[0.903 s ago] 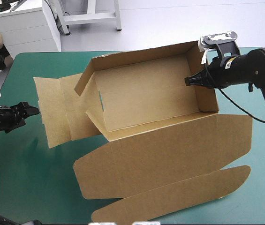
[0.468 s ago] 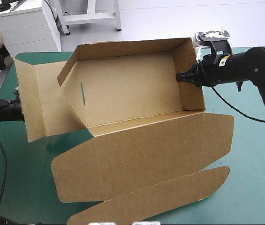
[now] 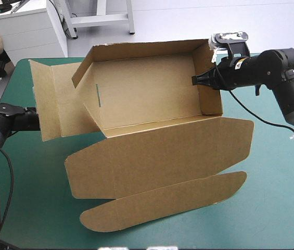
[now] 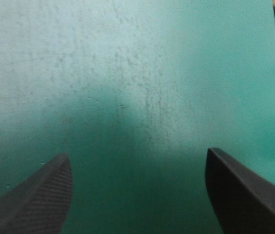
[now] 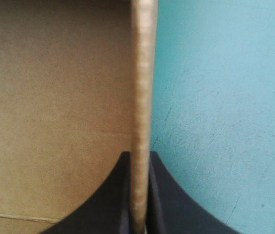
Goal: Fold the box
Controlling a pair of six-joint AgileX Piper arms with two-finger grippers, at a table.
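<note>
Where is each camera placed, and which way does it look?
High view: above and behind the robot, looking down at the box on the teal-green cover; the left arm and right arm show.
Left wrist view: above the left wrist, facing bare cover; the open left tool shows.
Right wrist view: above the right wrist, looking along a box wall, right tool shut on it.
Shared: high and right wrist views show this grip.

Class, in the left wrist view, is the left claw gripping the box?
No: the left claw stands open, with only teal-green cover showing in its gap.
</note>
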